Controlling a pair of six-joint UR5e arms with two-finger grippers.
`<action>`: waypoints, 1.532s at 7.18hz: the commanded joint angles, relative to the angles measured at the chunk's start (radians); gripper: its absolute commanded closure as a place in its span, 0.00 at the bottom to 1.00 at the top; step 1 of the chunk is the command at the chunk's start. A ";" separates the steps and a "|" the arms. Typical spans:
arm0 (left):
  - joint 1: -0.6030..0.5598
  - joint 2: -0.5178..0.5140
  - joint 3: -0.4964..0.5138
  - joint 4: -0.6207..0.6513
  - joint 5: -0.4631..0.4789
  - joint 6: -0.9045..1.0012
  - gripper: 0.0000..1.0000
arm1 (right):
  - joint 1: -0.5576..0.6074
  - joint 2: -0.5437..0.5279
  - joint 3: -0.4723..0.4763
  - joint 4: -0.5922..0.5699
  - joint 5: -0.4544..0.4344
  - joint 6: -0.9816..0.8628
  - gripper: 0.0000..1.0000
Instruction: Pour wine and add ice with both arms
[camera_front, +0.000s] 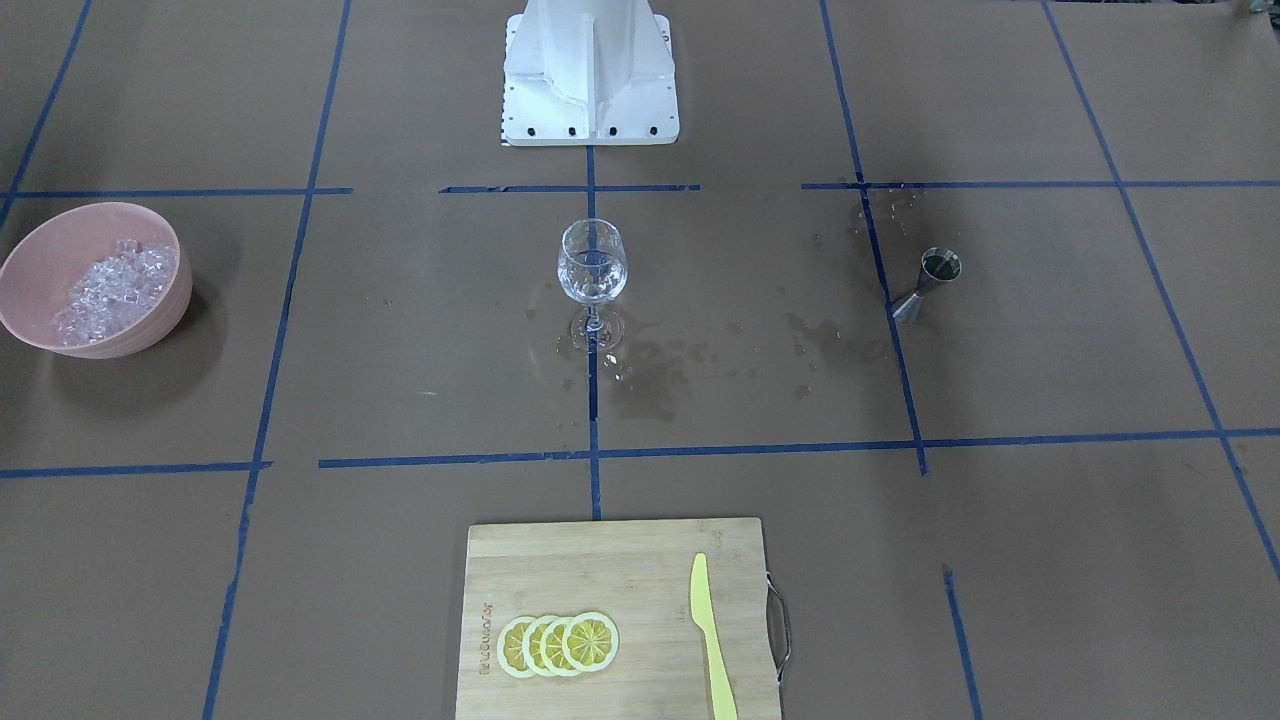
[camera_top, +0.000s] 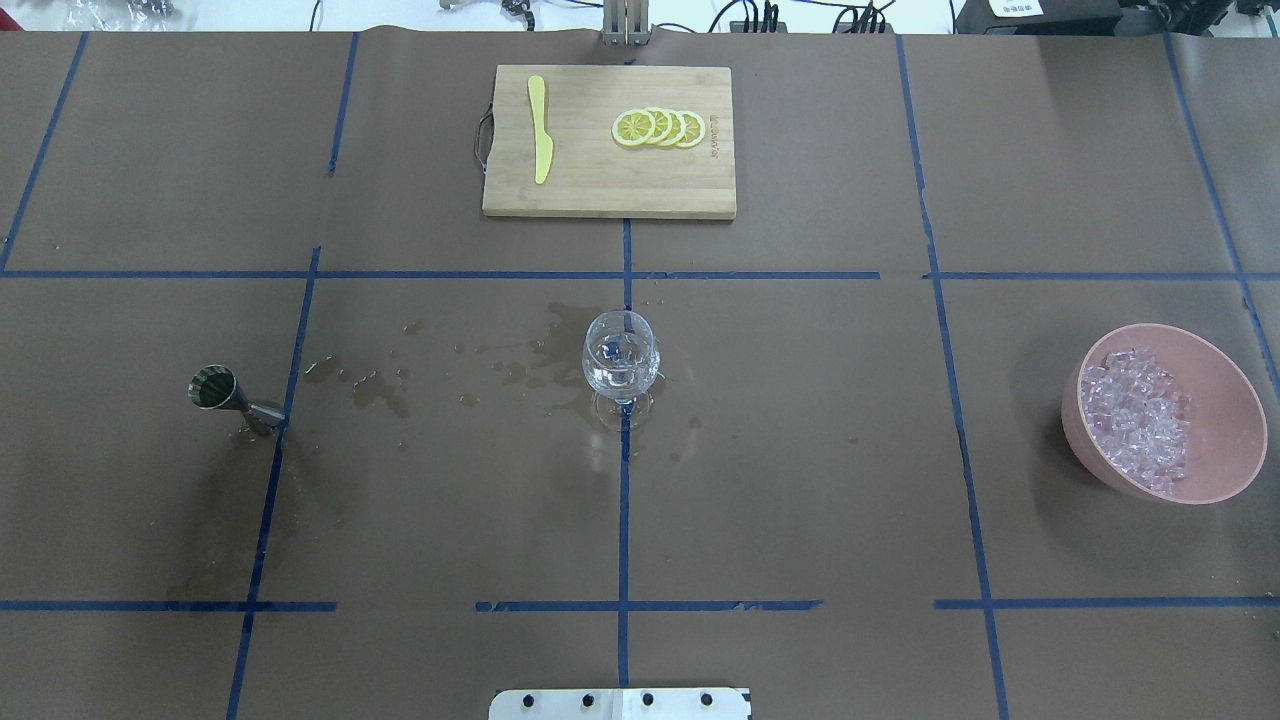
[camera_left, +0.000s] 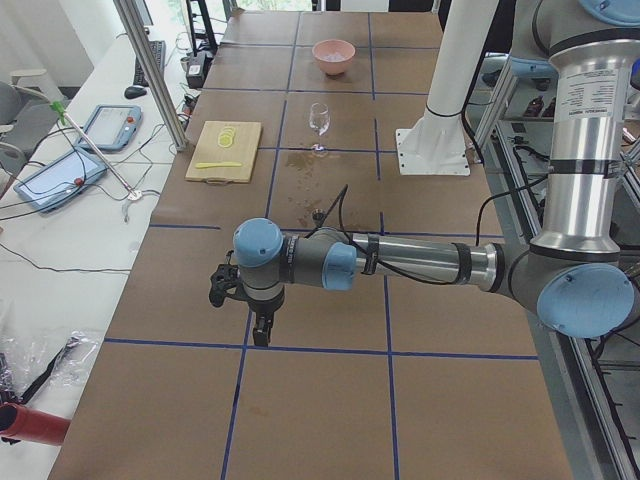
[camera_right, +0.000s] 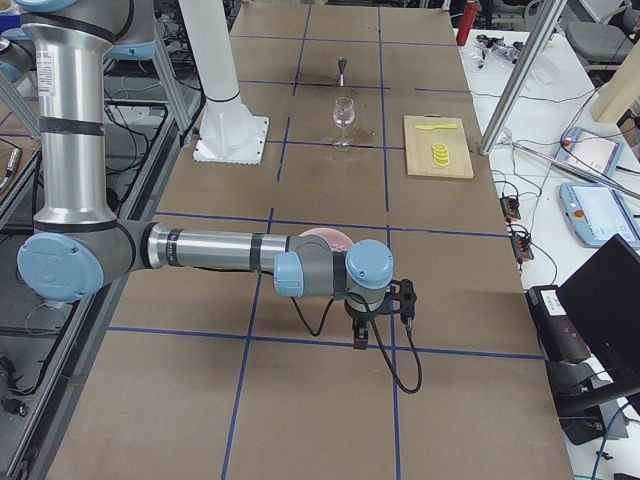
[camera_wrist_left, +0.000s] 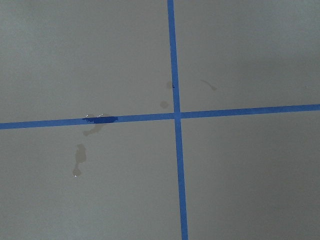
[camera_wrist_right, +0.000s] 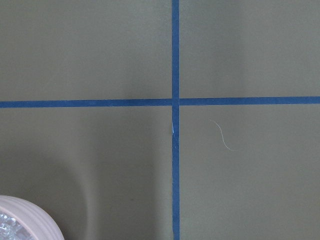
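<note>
Seen from above, our wine glass stands in the middle with a little clear wine in it, the jigger at its 9 o'clock and the pink bowl of ice at its 3 o'clock. Our left gripper and right gripper hang far from them, and we cannot tell if their jaws are open or closed. The table is wet by the glass, so we think a bump could tip it, and ice dropped from high could splash or miss.
</note>
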 joint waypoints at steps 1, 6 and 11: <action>0.000 0.000 -0.004 -0.001 -0.001 -0.003 0.00 | 0.000 0.000 0.000 0.000 0.000 0.001 0.00; 0.010 -0.060 -0.320 0.002 0.003 -0.078 0.00 | -0.015 0.018 0.012 0.000 0.002 0.012 0.00; 0.580 0.108 -0.631 -0.278 0.382 -0.924 0.00 | -0.017 0.055 0.009 -0.002 -0.005 0.013 0.00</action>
